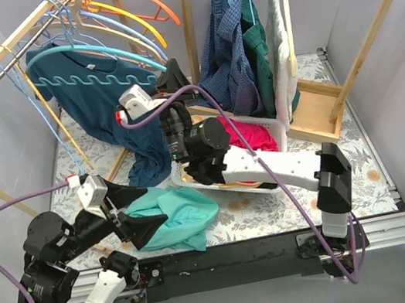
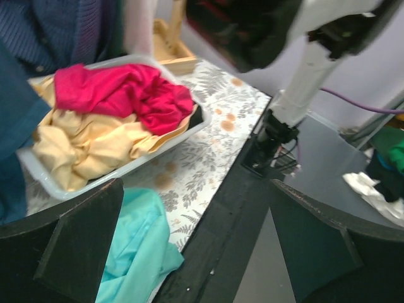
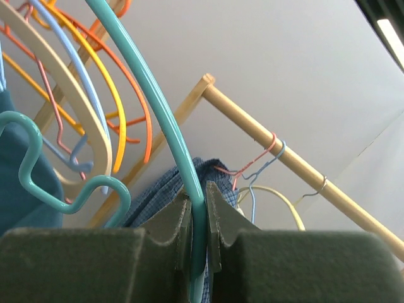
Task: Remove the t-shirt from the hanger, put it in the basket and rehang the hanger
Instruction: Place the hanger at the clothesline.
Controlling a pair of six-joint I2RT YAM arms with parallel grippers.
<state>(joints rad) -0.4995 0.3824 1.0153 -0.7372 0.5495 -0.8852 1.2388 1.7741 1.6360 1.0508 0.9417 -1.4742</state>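
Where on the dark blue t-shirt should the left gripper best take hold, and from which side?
Grip the t-shirt at its drooping lower bunch, coming from the near left. That part hangs loose below the teal hanger, which the right gripper pins at its right end.

Seen from above, the right arm [image 1: 268, 165] is lying across the white basket [image 1: 284, 135], blocking any reach into it from 6 o'clock. At the basket's 11 o'clock a fan of hangers [image 1: 124, 16] is crowding the rail. There the right gripper [image 1: 173, 74], clamped on the teal hanger [image 1: 91, 52], is filling the gap beside the hanging t-shirt [image 1: 98, 91]. Hung shirts [image 1: 234, 44] are walling off 12 o'clock. The left gripper [image 1: 155, 205], jaws wide, is hovering over the turquoise cloth [image 1: 186, 213] at 8 o'clock. Bare table [image 1: 368, 154] is lying open at 4 o'clock.
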